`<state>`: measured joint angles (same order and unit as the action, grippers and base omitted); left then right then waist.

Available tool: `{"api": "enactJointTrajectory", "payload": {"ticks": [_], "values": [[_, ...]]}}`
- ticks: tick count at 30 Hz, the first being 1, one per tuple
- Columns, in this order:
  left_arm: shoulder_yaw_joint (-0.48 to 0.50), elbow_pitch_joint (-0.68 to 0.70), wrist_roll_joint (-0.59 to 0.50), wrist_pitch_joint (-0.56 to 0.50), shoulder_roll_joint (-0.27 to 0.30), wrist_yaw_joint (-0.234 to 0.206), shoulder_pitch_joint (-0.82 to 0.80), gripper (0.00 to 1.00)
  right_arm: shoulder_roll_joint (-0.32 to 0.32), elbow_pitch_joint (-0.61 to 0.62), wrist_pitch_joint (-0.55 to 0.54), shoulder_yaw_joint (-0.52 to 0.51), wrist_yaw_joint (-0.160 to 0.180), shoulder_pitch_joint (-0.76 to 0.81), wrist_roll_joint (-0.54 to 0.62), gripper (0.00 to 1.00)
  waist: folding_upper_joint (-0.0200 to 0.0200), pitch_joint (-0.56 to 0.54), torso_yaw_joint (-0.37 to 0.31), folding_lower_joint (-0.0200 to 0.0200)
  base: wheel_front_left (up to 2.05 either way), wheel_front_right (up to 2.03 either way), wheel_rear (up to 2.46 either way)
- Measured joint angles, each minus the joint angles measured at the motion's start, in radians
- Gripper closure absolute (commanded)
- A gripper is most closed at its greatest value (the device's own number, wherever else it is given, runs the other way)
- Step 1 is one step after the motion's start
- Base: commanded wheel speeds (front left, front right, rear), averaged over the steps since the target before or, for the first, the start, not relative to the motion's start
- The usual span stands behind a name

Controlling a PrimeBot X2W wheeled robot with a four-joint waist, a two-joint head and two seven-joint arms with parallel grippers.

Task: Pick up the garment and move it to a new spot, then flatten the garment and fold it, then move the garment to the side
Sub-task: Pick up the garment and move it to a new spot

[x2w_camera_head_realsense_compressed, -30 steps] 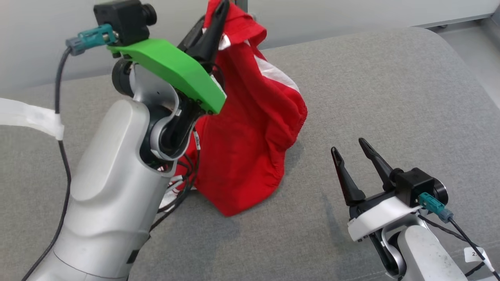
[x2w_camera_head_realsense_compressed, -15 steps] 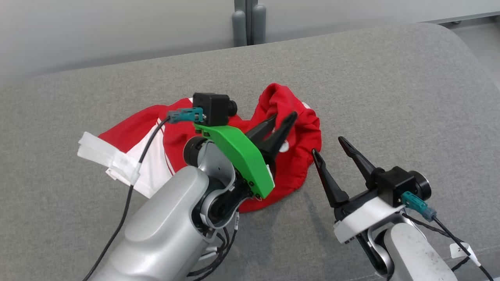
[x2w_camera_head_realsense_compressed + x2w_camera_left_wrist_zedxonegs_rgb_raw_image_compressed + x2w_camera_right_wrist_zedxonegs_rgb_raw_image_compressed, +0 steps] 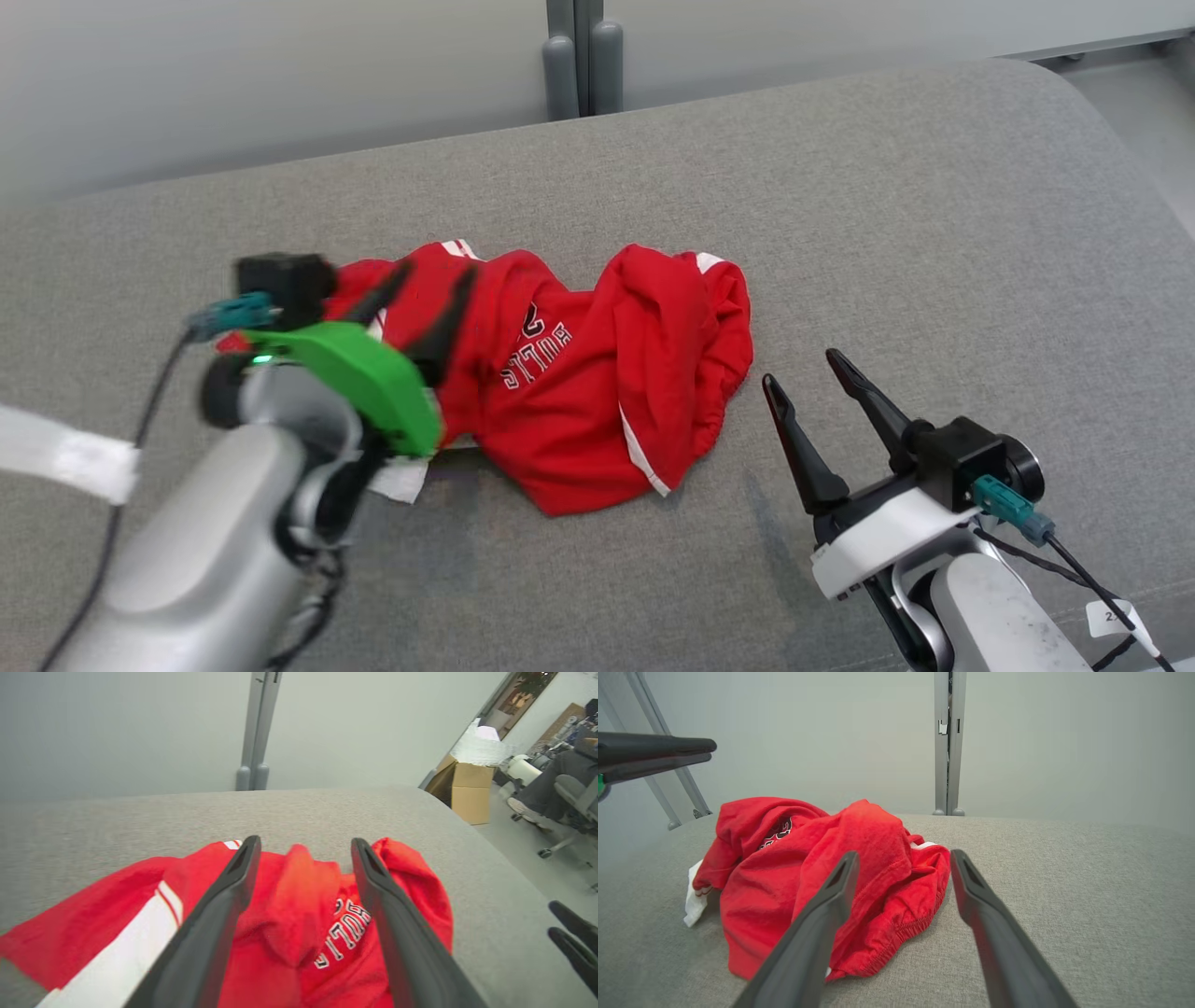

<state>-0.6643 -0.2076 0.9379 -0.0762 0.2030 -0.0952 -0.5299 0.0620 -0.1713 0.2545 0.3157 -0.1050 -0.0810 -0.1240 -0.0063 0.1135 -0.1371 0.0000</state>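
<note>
The garment (image 3: 579,392) is red with white stripes and lettering, and it lies crumpled in a heap on the grey cushion (image 3: 840,205). My left gripper (image 3: 439,271) hovers open over the heap's left part, blurred, with nothing between its fingers. From the left wrist, the garment (image 3: 289,914) lies under and beyond the spread fingers of that gripper (image 3: 304,842). My right gripper (image 3: 799,367) stands open just right of the heap, apart from it. In the right wrist view the garment (image 3: 784,877) lies ahead and to the left of the open right gripper (image 3: 904,855).
A pale wall with a grey post (image 3: 574,56) runs behind the cushion. A cardboard box (image 3: 467,788) and a seated person on an office chair (image 3: 560,784) are off the cushion's right end. The cushion's right edge curves down near my right arm.
My left gripper came down with the hanging garment, opened and let it go, then drew back to the left. The garment now lies in a heap. My right gripper stayed open.
</note>
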Motion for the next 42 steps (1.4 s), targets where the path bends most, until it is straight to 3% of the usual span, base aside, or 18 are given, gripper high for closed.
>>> {"api": "enactJointTrajectory", "payload": {"ticks": [3,7,17,29,42], "values": [[0.075,-0.056,-0.062,0.044,0.120,-0.016,0.025,0.00,0.000,0.002,0.000,-0.009,0.001,0.011,0.000,0.00,0.0000,0.000,0.002,0.0000,0.00,0.00,0.00],[0.119,-0.146,-0.061,0.052,0.183,-0.021,0.090,0.00,-0.001,0.002,0.000,-0.015,0.001,0.014,0.000,0.00,0.0000,0.002,0.006,0.0000,0.00,0.00,0.00],[0.129,-0.300,-0.014,0.024,0.186,-0.021,0.130,0.00,-0.001,0.011,0.000,-0.002,0.000,0.013,0.007,0.00,0.0000,0.027,0.001,0.0000,0.00,0.00,0.00],[0.202,-0.366,0.000,0.033,0.191,-0.021,0.056,0.00,-0.001,0.029,0.000,0.007,-0.009,0.003,0.011,0.00,0.0000,0.084,-0.046,0.0000,0.00,0.00,0.00],[0.221,-0.463,-0.007,-0.046,0.258,-0.025,-0.029,0.00,-0.002,0.052,0.000,0.007,-0.009,-0.054,0.015,0.00,0.0000,0.191,-0.099,0.0000,0.00,0.00,0.00]]}}
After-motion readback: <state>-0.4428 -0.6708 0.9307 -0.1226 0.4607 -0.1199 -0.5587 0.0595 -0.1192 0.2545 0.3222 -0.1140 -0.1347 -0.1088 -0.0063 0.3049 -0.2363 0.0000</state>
